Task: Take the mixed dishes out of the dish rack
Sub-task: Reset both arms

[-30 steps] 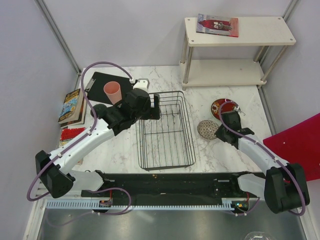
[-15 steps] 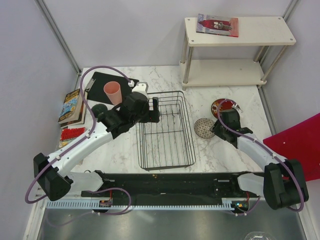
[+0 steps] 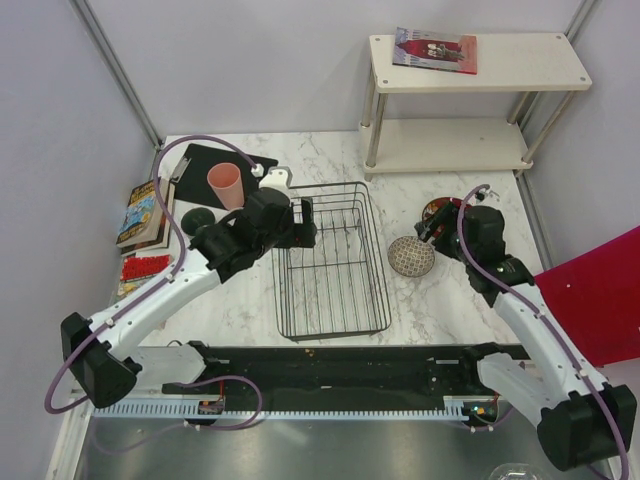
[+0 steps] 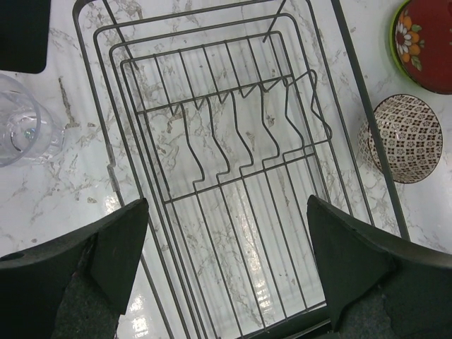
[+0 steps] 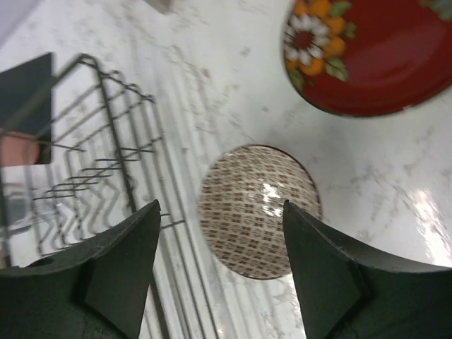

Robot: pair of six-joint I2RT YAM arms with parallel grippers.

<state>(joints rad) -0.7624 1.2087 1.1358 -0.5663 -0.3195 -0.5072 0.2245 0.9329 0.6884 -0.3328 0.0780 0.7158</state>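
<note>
The dish rack [image 3: 330, 260] [image 4: 233, 141] is a black wire basket mid-table with nothing in it. My left gripper [image 3: 303, 222] [image 4: 226, 212] hangs open above its far left part. The speckled bowl [image 3: 411, 256] [image 5: 258, 212] [image 4: 406, 138] sits on the marble just right of the rack, patterned side up. My right gripper [image 3: 436, 228] [image 5: 220, 208] hovers open over it, touching nothing. The red patterned plate [image 5: 374, 56] [image 3: 438, 211] lies behind the bowl, a green rim [image 4: 395, 35] showing under it. The pink cup [image 3: 225, 184] stands on a black mat [image 3: 205, 160]. A clear glass [image 4: 18, 131] stands left of the rack.
Books [image 3: 145, 212] and a red brush [image 3: 145, 267] lie at the left edge, and a dark round object [image 3: 198, 218] sits near the mat. A white two-tier shelf [image 3: 450, 145] stands at the back right. A red board [image 3: 600, 290] leans at the right.
My right gripper has opened and let go of the bowl, then pulled up and back to the right. The bowl now rests on the table. The left arm has barely shifted.
</note>
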